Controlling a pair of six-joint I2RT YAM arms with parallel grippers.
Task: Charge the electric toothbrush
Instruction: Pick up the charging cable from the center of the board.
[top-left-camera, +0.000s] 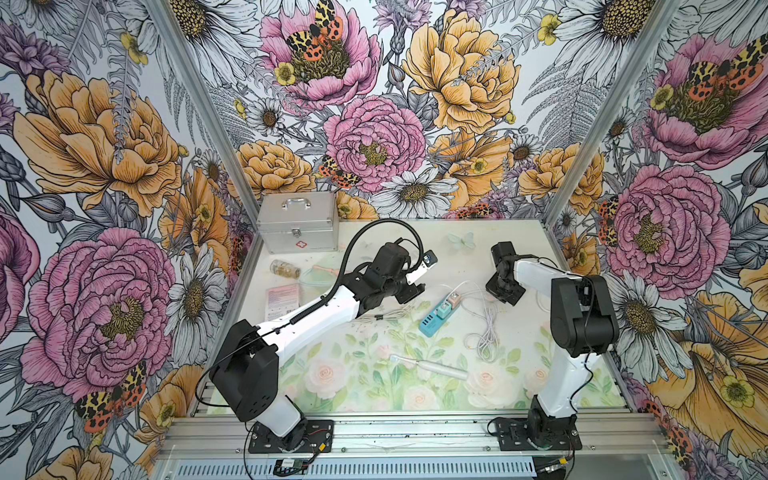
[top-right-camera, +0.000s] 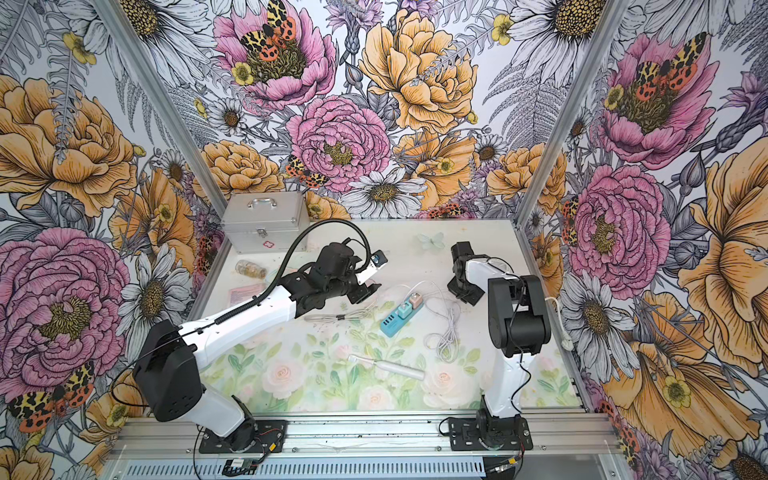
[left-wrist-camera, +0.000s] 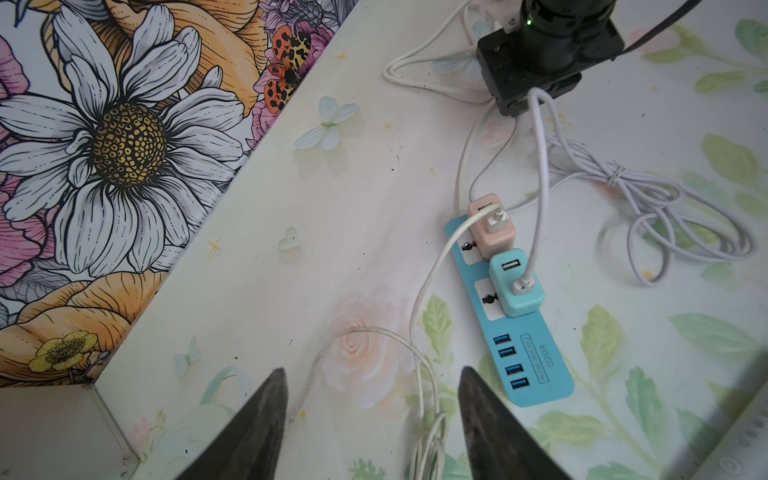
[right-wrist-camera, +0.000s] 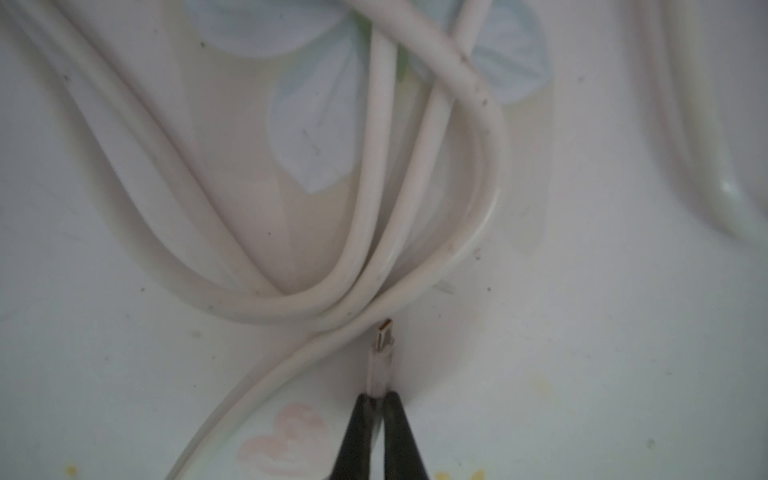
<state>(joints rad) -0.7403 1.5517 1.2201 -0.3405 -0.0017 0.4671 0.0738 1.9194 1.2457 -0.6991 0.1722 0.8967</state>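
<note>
Pinching the cable plug (right-wrist-camera: 381, 361), my right gripper (right-wrist-camera: 378, 397) was clamped tight on it; left gripper (left-wrist-camera: 372, 370) hung open, empty. And the toothbrush (top-left-camera: 432, 366) lay flat near the front edge of the bench (top-left-camera: 395, 249).

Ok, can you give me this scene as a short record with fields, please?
toothbrush: lying flat on the table, no cable attached
power strip: blue, carries pink adapter and teal adapter, each with a white cable
cable plug: pinched by right jaws
left jaws: open, holding nothing
</note>
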